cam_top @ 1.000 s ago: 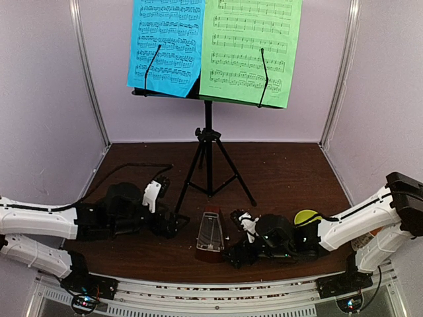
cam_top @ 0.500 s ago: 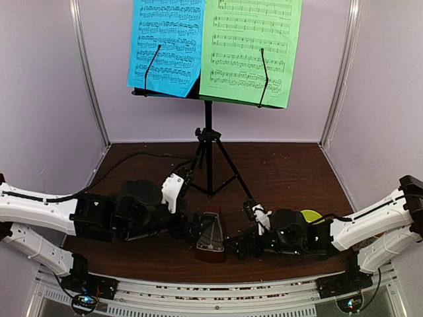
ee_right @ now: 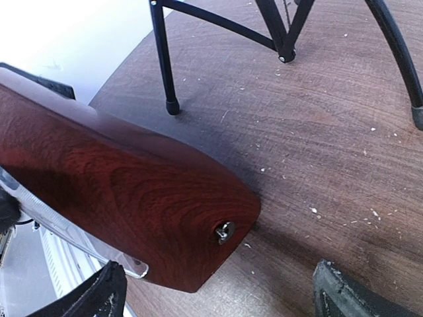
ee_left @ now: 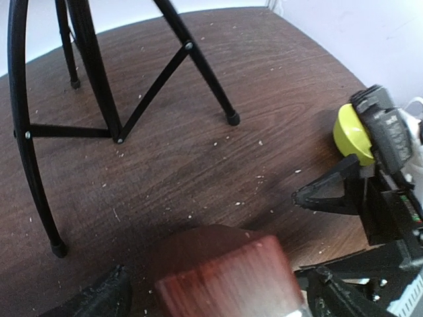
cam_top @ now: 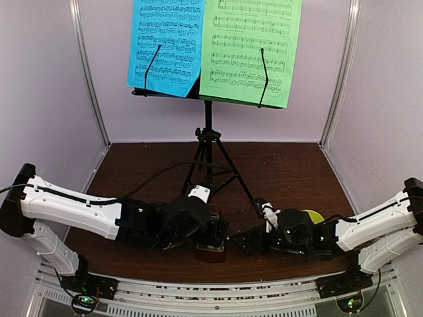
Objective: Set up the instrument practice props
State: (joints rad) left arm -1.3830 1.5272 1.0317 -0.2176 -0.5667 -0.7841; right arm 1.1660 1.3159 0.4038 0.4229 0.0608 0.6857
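- White-shelled left arm: a second ago it lay well to the left of the metronome. It has since swept across the bench point(cam_top: 291, 172), and the left claw point(cam_top: 213, 232) now sits over the metronome's top. Its jaws are spread wide, one on either side, and nothing is gripped. The frames cannot settle whether a finger touches the wood.
- Reddish-brown pyramid metronome point(cam_top: 210, 251): it has not shifted. It stands at the near edge of the bench, just in front of the tripod legs and between the two claws. The left wrist view shows its top point(ee_left: 225, 277) close under the camera. This looks like the start of a pick or a cover removal, with the closing move not yet made.
- Black tripod music stand point(cam_top: 208, 148): unchanged and upright at mid-bench. The blue sheet point(cam_top: 165, 46) and green sheet point(cam_top: 251, 49) are clipped side by side on its desk, so that part of the setup looks done.
- Right claw point(cam_top: 247, 243): it has eased back slightly to the right but is still just beside the metronome, jaws wide and empty. The right wrist view shows the metronome's side point(ee_right: 119, 185) filling the space ahead of it. Both claws being close suggests a two-handed move, probably one steadying while the other works.
- Yellow-green bowl point(cam_top: 309, 216): it sits behind the right arm and plays no part here.
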